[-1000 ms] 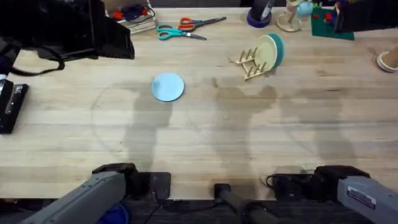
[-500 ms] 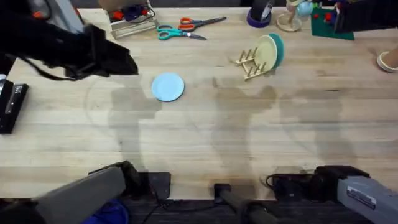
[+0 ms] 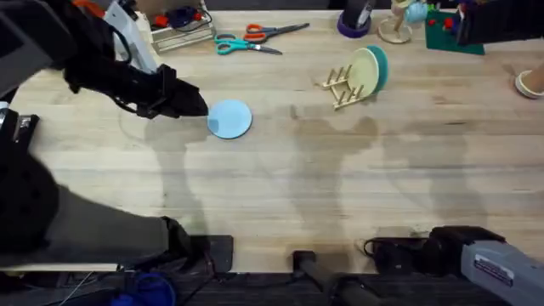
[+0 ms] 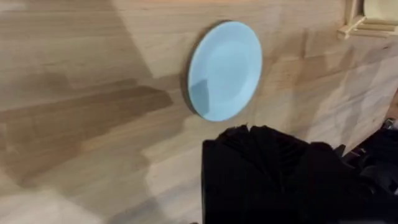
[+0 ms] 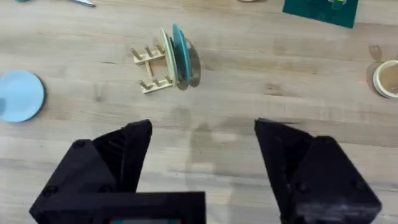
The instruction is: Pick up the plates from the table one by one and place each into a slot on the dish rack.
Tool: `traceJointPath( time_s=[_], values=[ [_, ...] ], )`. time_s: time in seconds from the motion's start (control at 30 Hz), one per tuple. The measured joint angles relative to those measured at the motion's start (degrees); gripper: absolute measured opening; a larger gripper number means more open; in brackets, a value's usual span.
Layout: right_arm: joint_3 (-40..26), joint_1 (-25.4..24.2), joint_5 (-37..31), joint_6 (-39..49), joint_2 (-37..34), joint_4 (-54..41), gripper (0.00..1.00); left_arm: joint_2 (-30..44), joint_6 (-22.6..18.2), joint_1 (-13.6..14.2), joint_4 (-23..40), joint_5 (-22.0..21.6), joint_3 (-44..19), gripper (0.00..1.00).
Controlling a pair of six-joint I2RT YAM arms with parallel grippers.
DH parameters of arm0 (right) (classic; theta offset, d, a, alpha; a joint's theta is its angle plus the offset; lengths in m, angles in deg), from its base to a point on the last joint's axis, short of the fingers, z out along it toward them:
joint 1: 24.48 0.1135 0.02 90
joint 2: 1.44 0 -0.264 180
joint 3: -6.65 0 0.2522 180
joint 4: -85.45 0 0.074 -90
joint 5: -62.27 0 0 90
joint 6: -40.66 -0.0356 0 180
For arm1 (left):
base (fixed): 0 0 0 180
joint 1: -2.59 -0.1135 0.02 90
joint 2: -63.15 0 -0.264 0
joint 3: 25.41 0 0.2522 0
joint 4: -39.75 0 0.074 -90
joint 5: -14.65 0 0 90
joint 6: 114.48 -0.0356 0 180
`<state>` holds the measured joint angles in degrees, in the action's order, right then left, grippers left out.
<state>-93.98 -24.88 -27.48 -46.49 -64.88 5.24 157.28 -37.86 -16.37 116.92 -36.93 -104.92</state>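
The blue plate [image 3: 229,118] lies flat on the table [image 3: 280,187], left of the middle and toward the far edge. The left gripper [image 3: 189,104] hangs just beside the plate's left rim; from overhead its tip seems about to meet the rim, but I cannot tell whether they touch. The left wrist view adds what the overhead cannot: the fingers [image 4: 261,162] are pressed together into one dark mass with no gap, so the gripper is clenched on nothing, and the blue plate [image 4: 225,70] sits clear beyond the fingertips, a shadow falling over the rim nearest them.

The rack [image 3: 340,87] stands toward the far right of the table, well apart from the blue plate. Overhead, the yellow plate [image 3: 365,73] and the teal plate [image 3: 380,66] overlap there on edge. The right wrist view shows them better: the rack [image 5: 151,68] holds the yellow plate [image 5: 167,55] and the teal plate [image 5: 181,53] upright in neighbouring slots at one end, with bare dowels on the side toward the blue plate [image 5: 20,95].

The right gripper [image 5: 204,158] is released, its fingers [image 5: 118,155] spread wide over bare wood near the table's far right corner. Scissors [image 3: 251,38] lie by the far edge.
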Motion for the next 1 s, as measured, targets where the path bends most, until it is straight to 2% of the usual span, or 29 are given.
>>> traceJointPath(
  time_s=[0.17, 0.2, 0.37, 0.77, 0.87, 1.0],
  values=[
    [0.00, 0.00, -0.02, 0.00, 0.00, 0.00, 0.995, 6.21, 0.00, 0.00, -3.60, 0.23, 0.02, 0.042],
    [0.00, 0.00, -0.01, 0.00, 0.00, 0.00, 0.995, 9.26, -0.04, 0.00, -5.46, 0.41, 0.02, 0.042],
    [0.02, 0.00, -0.02, 0.00, 0.00, 0.00, 0.995, 13.72, -0.15, 0.00, -8.04, 0.57, 0.02, 0.042],
    [0.00, 0.00, 0.24, -0.07, 0.00, 0.00, 0.995, 15.87, -0.14, -0.37, -8.80, 2.55, -0.02, 0.042],
    [0.00, 0.00, 2.93, -0.33, -0.02, 0.56, 0.995, 15.87, -0.16, -0.35, -8.82, 2.53, -0.04, 0.042],
    [-0.11, 0.25, 10.01, -1.34, -0.89, 1.92, 0.995, 15.87, -0.15, -0.37, -8.82, 2.55, -0.04, 0.042]
  ],
)
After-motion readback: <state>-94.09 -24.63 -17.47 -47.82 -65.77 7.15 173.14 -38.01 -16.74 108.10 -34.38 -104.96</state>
